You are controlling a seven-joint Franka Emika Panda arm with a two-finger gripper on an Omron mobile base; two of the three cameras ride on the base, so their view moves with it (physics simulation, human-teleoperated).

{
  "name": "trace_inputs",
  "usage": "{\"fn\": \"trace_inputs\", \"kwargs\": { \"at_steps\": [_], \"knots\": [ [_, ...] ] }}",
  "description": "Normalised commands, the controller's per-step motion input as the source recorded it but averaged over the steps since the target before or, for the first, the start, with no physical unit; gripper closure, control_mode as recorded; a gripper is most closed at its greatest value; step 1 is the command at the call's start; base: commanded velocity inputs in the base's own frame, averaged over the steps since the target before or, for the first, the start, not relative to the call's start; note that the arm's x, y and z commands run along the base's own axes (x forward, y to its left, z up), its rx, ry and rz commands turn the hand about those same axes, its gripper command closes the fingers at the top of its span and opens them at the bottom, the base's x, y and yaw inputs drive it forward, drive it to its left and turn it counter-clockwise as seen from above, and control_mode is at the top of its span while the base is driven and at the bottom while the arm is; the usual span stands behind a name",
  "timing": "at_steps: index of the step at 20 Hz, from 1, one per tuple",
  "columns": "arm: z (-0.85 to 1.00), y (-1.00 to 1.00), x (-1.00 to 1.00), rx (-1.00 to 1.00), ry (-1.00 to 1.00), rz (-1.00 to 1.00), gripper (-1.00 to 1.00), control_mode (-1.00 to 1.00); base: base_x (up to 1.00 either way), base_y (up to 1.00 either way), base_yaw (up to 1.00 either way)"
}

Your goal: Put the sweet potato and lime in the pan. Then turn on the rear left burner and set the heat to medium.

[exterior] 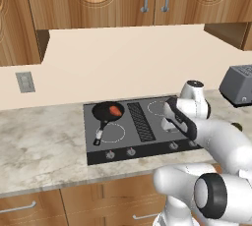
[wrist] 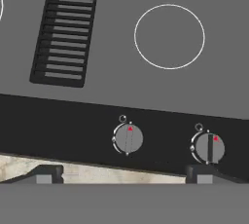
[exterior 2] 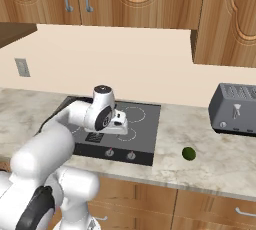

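Observation:
The black pan (exterior: pixel 104 111) sits on the rear left burner of the cooktop (exterior: pixel 147 144), its handle pointing toward the front. The orange-red sweet potato (exterior: pixel 115 110) lies inside it. On the marble counter right of the stove rests the dark green lime (exterior 2: pixel 188 153), apart from everything. My gripper (wrist: pixel 125 176) is open with nothing between its fingertips (wrist: pixel 46 175). It hangs over the stove's front right part (exterior 2: pixel 121 127), looking down on two knobs (wrist: pixel 128 139) and a burner ring (wrist: pixel 169 36).
A grey toaster (exterior 2: pixel 235 109) stands at the counter's right end. The vent grille (wrist: pixel 65 28) runs down the cooktop's middle, and a row of knobs (exterior: pixel 131 152) lines its front strip. Wooden cabinets hang overhead; an outlet (exterior: pixel 24 81) is on the wall.

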Motion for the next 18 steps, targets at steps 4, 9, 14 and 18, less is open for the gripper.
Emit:
{"fn": "trace_inputs", "kwargs": {
  "at_steps": [4,9,14,18],
  "knots": [
    [0.0,-0.67,-0.15,-0.04,-0.02,-0.01,-1.0,-1.0,0.0,0.0,0.0],
    [0.0,-0.83,-0.01,-0.04,-0.07,-0.07,-1.0,-1.0,0.0,0.0,0.0],
    [0.03,-0.76,0.07,0.0,-0.02,-0.16,-1.0,-1.0,0.0,0.0,0.0],
    [0.26,-0.75,0.15,0.0,0.01,-0.16,-1.0,-1.0,0.0,0.0,0.0]
  ]
}}
